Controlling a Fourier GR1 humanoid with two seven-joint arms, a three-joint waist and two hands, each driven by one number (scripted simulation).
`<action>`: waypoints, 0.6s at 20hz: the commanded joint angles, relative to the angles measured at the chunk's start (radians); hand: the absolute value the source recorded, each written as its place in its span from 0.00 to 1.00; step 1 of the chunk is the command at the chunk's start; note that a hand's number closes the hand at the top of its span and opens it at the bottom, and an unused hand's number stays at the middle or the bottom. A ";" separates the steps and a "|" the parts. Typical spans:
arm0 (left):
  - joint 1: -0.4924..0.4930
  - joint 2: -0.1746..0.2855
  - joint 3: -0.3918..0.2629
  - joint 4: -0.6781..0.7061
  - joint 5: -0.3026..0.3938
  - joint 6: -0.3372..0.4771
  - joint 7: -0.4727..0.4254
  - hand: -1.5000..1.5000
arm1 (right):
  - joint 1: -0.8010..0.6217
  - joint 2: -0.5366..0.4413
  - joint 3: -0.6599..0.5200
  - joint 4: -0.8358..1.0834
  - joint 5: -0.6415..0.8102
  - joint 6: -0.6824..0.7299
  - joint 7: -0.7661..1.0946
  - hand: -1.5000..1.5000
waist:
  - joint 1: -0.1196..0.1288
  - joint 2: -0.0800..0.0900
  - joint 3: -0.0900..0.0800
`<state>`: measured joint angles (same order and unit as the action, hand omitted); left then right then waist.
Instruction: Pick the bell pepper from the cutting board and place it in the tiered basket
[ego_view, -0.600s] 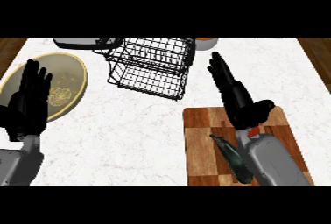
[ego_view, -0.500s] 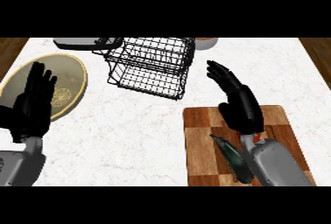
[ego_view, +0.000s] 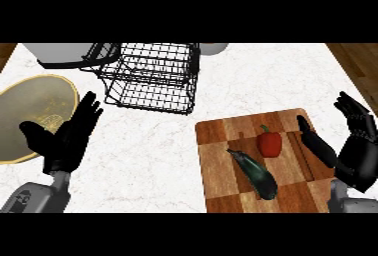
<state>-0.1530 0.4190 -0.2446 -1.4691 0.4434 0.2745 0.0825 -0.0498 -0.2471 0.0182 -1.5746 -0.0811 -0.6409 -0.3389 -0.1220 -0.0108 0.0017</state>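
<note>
A red bell pepper (ego_view: 269, 143) lies near the middle of the wooden cutting board (ego_view: 221, 175), with a dark eggplant (ego_view: 255, 173) just below and left of it. My right hand (ego_view: 353, 150) is open at the board's right edge, thumb toward the pepper, a short way from it. The black wire tiered basket (ego_view: 151, 75) stands at the back centre of the counter and nothing shows inside it. My left hand (ego_view: 65, 142) rests open at the lower left, fingers up, holding nothing.
A yellow-rimmed plate (ego_view: 29, 110) lies at the left, partly behind my left hand. A grey pot (ego_view: 59, 55) stands at the back left, touching the basket. A white object (ego_view: 214, 48) peeks out behind the basket. Brown wood (ego_view: 362, 70) shows past the counter's right edge.
My right hand has moved from over the board off to its right side, uncovering the red pepper. The view has shifted, so basket and plate show lower and further left.
</note>
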 joint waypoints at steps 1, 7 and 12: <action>-0.002 -0.045 -0.078 -0.001 -0.020 -0.037 0.009 0.50 | 0.235 0.059 -0.026 -0.079 0.053 -0.087 -0.229 0.00 | 0.057 0.005 0.000; -0.038 -0.044 -0.087 -0.001 -0.031 -0.054 0.052 0.50 | 0.482 0.022 0.160 -0.189 0.365 -0.240 -0.048 0.00 | 0.088 0.010 -0.006; -0.023 -0.030 -0.085 -0.010 -0.020 -0.094 0.036 0.50 | 0.636 0.015 0.173 -0.233 0.606 -0.325 0.199 0.00 | 0.105 0.024 -0.014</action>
<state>-0.1743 0.3865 -0.3244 -1.4877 0.4220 0.2080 0.1264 0.4814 -0.2336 0.1750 -1.7858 0.3564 -0.8884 -0.2792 -0.0313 0.0023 -0.0079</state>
